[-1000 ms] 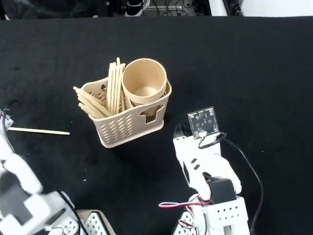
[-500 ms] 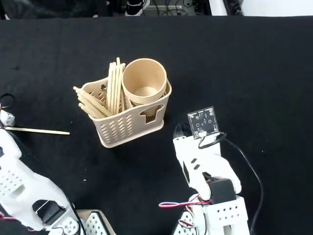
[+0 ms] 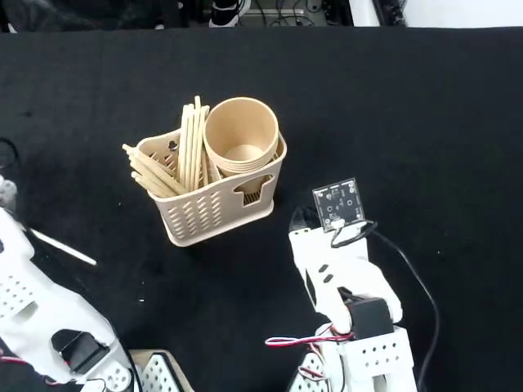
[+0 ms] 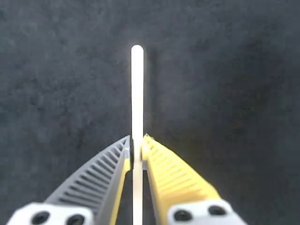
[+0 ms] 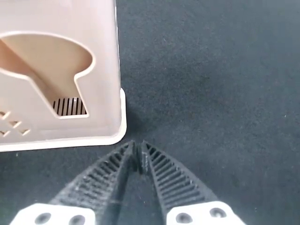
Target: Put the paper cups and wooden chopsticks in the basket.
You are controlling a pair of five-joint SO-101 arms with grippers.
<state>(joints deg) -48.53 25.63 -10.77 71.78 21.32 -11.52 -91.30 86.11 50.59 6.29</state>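
A beige basket stands mid-table, holding stacked paper cups and several wooden chopsticks. One loose wooden chopstick slants out from the left arm at the table's left edge. My left gripper is shut on that chopstick, whose tip sticks out past the fingers over the black cloth. My right gripper is shut with nothing in it, just off the basket's near corner; the right arm's white body stands right of the basket.
Black cloth covers the whole table, with open room behind and to the right of the basket. A cable runs along the right arm. A small white part shows at the far left edge.
The left arm came in over the loose chopstick and took hold of it. The chopstick turned from lying level to slanting down and right. The right arm stayed still.
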